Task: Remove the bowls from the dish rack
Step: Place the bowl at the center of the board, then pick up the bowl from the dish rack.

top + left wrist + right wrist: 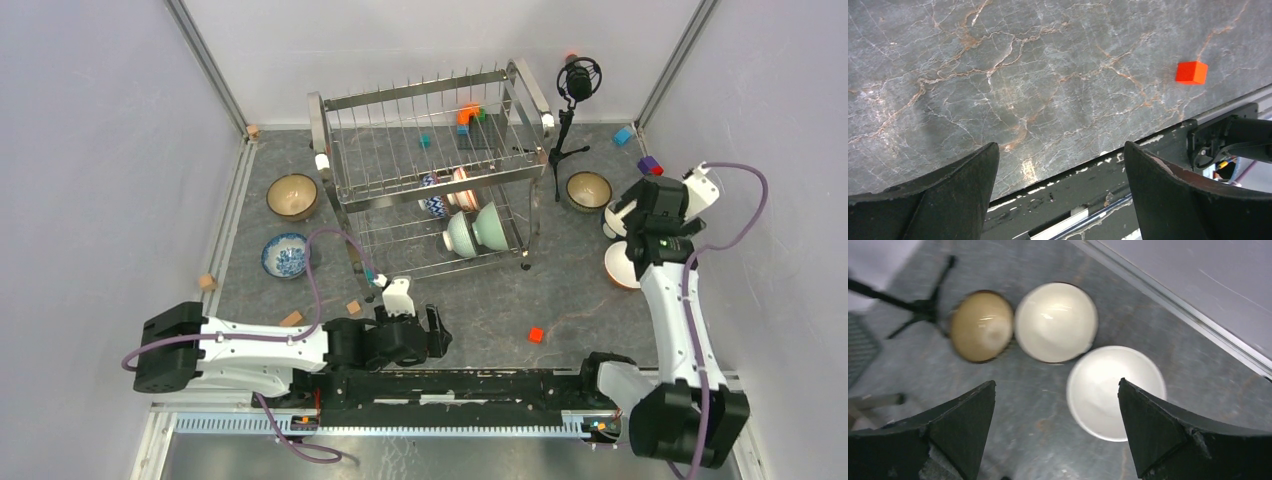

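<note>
The steel dish rack point(430, 165) stands at the back middle. Its lower tier holds a blue-and-white bowl point(435, 203), a red-and-white floral bowl point(463, 190) and two pale green bowls point(472, 233). On the table to the left sit a brown bowl point(293, 196) and a blue-and-white bowl point(285, 255). To the right sit a tan bowl point(588, 190) point(982, 326) and two white bowls point(1055, 321) point(1108, 390). My right gripper point(618, 218) point(1058, 385) is open and empty above the white bowls. My left gripper point(436, 330) point(1062, 150) is open and empty over the table's front edge.
A black microphone tripod point(570, 110) stands right of the rack. Small blocks lie about: red point(536, 335) point(1191, 72), blue point(622, 135), purple point(648, 165), wooden point(291, 318). Coloured blocks point(466, 115) sit on the table behind the rack. Walls close in on both sides.
</note>
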Tool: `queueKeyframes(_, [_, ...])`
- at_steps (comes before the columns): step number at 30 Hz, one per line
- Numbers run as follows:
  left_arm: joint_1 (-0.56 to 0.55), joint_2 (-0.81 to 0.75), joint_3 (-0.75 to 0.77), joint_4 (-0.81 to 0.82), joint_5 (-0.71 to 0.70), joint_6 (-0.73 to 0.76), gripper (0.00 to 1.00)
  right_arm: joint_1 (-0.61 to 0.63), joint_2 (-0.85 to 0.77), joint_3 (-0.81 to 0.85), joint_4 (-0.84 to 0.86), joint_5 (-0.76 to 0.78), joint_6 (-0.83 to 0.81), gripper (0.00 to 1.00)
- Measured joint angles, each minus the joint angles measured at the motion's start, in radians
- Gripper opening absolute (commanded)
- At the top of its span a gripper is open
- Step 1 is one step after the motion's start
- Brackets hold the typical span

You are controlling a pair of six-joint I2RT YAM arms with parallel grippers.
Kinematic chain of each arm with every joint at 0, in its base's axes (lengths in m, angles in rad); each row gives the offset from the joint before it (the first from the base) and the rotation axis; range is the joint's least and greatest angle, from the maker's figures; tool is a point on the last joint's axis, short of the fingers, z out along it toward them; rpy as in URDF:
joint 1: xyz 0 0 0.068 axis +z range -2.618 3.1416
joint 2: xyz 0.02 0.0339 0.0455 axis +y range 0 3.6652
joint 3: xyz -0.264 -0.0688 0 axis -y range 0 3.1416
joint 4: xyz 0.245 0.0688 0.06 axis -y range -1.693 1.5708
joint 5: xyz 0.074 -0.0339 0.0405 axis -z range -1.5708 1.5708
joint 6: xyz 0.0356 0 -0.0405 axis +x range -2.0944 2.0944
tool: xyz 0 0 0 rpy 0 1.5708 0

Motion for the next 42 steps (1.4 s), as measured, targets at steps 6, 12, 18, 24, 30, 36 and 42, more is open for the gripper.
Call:
queueKeyframes(6, [0.000, -0.068, 0.000, 0.001, -0.007, 0.040, 1.00, 0.195, -0.151, 0.008, 0.054, -0.031, 0.003, 0.93])
queueKeyframes(12, [0.000, -0.139, 0.000, 0.016, -0.052, 0.113, 1.00, 0.322, -0.436, -0.138, 0.130, -0.174, -0.009, 0.88])
queueKeyframes(18, [0.000, -0.175, 0.000, 0.049, -0.104, 0.204, 1.00, 0.374, -0.637, -0.333, 0.229, -0.433, -0.037, 0.84])
queueKeyframes(24, [0.000, -0.196, 0.007, 0.030, -0.138, 0.257, 0.99, 0.474, -0.698, -0.565, 0.339, -0.675, -0.050, 0.83])
queueKeyframes(30, [0.000, -0.301, 0.001, -0.005, -0.160, 0.259, 0.98, 0.637, -0.662, -0.586, 0.414, -0.675, -0.124, 0.83])
queueKeyframes(36, [0.000, -0.405, -0.016, -0.068, -0.194, 0.258, 0.98, 0.914, -0.473, -0.582, 0.534, -0.508, -0.220, 0.82])
queueKeyframes(42, [0.000, -0.473, -0.045, -0.099, -0.219, 0.258, 0.98, 1.023, -0.306, -0.577, 0.676, -0.319, -0.323, 0.82])
